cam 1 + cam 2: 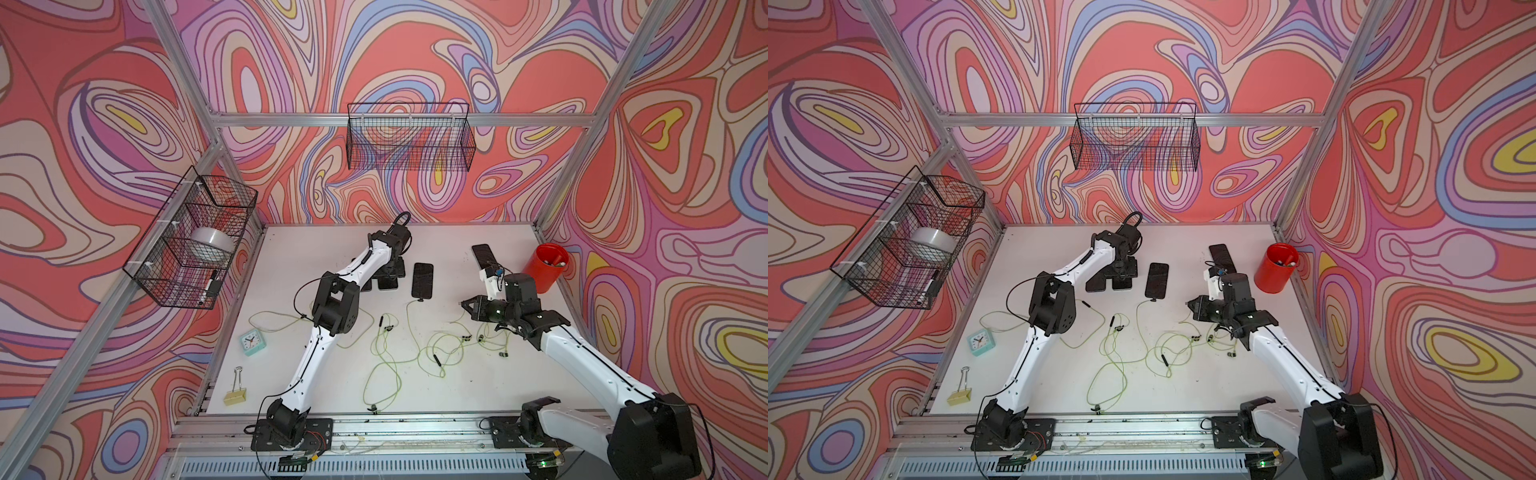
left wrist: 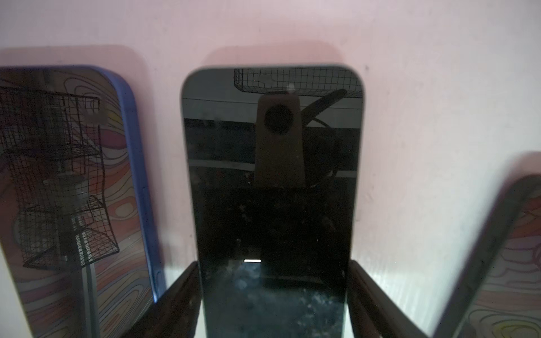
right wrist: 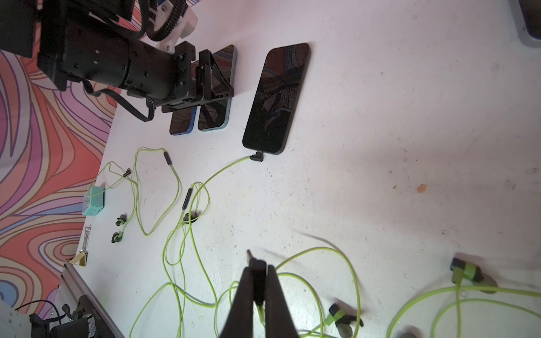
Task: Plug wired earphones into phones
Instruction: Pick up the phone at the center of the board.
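You are getting bright, even light in both top views, walls [image 1: 685, 208] bowing at nine and three o'clock. The left wrist view is running dim, the phone [image 2: 272, 204] mirroring its surroundings.

Middle phone [image 2: 272, 175]: its near end runs past the picture's edge in the left wrist view, so we cannot see its port.
Blue-edged phone [image 2: 73, 175]: one long side is cut off.
Third phone [image 2: 503, 248]: blurred, with only a corner in frame.
Left end effector [image 2: 273, 263]: we see two finger stubs flanking the middle phone (touching or not, we cannot tell). In both top views we cannot make out its fingers.
Plug [image 3: 258, 278]: mostly buried between the closed fingers of the right end effector [image 3: 259, 264].
Red cup [image 1: 545, 268]: contents too small to name.
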`<action>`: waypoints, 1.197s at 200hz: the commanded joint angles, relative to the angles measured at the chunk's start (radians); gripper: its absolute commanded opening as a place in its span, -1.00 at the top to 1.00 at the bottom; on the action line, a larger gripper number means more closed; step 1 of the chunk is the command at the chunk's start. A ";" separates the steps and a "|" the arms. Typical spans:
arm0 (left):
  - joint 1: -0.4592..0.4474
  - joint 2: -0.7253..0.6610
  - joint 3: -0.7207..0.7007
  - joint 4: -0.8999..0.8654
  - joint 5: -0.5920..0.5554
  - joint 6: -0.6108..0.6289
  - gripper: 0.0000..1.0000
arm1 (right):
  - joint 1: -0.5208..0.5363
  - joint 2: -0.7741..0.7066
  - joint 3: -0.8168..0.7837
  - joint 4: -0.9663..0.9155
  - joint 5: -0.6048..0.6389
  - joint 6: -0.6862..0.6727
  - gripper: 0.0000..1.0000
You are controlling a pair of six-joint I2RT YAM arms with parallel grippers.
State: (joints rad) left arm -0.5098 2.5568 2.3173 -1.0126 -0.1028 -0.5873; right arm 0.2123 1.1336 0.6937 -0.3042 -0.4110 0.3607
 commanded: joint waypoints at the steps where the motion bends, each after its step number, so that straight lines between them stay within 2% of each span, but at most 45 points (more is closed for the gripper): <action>1: -0.016 -0.012 -0.135 -0.085 0.058 -0.005 -0.35 | 0.006 0.003 0.007 -0.005 -0.003 -0.014 1.00; 17: -0.032 -0.065 -0.211 -0.038 0.069 0.002 -0.38 | 0.006 0.007 0.008 -0.003 -0.001 -0.014 1.00; 28: -0.028 -0.075 -0.228 -0.021 0.076 0.005 -0.47 | 0.007 0.014 0.010 0.000 -0.003 -0.015 1.00; 49: -0.011 -0.032 -0.173 -0.056 0.096 0.032 -0.66 | 0.007 0.025 0.020 -0.002 -0.012 -0.016 1.00; 78: -0.006 0.033 -0.109 -0.098 0.123 0.045 -0.69 | 0.006 0.014 0.020 -0.010 -0.008 -0.015 1.00; 122: -0.006 0.024 -0.146 -0.073 0.127 0.030 -0.31 | 0.006 0.012 0.033 -0.021 -0.011 -0.015 1.00; 153: -0.006 -0.044 -0.171 -0.076 0.148 0.031 -0.05 | 0.006 0.034 0.060 -0.020 -0.028 -0.020 1.00; 191: -0.003 -0.254 -0.253 -0.056 0.203 0.028 0.06 | 0.026 0.124 0.121 0.053 -0.058 -0.020 1.00; 222: 0.022 -0.450 -0.397 0.047 0.315 -0.071 0.16 | 0.089 0.208 0.191 0.105 -0.055 -0.027 1.00; 239: 0.039 -0.534 -0.458 0.081 0.335 -0.108 0.21 | 0.137 0.248 0.220 0.131 -0.046 -0.032 1.00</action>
State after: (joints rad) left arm -0.5003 2.1803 1.9045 -1.0008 0.1570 -0.6117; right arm 0.2924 1.3399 0.8646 -0.2440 -0.4530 0.3485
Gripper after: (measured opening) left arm 0.684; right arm 0.079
